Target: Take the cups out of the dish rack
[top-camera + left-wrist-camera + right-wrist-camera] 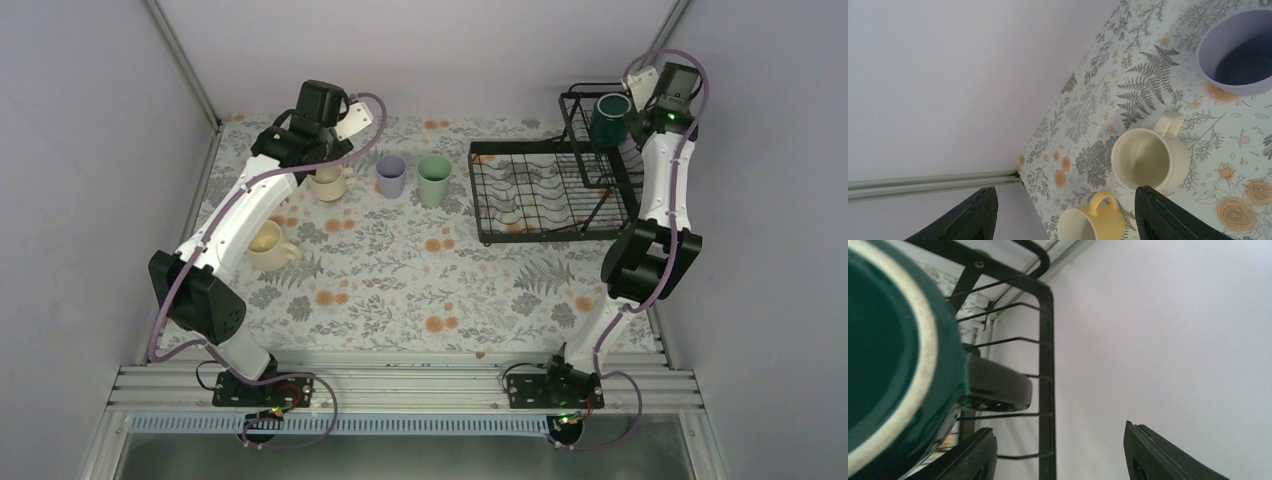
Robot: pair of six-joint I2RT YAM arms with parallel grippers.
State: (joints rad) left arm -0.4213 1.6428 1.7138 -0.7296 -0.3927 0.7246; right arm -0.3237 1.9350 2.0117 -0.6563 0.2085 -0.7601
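Dish rack (530, 190) sits at upper right of the overhead view, with its raised wire basket (585, 150) at the right end. One cup is in it: the dark green mug (609, 118), upright in the basket, mouth up.

Right gripper (1060, 430) is at the basket's far right corner, just beside the mug. In the right wrist view the jaws stand apart and grasp nothing; the gap shows only a vertical basket wire and plain wall. The mug fills the left of that frame. What looks like its handle (998, 387) sticks out toward frame centre, just above the left-hand finger (973, 455). Can't tell whether that finger touches it.

Four cups stand upright on the floral worktop (450, 290), from left to centre in the overhead view:
- yellow mug (268, 245), furthest left and lowest
- cream mug (328, 183), above and right of it
- lavender tumbler (391, 177) and mint-green tumbler (434, 179), side by side, close but apart, just left of the rack

Left gripper (1065, 190) hovers over the cream mug — released, jaws wide, holding nothing. In the left wrist view the cream mug is right of centre, handle pointing to upper right. The yellow mug is at the bottom edge between the fingers, and the lavender tumbler's rim is in the upper right corner.
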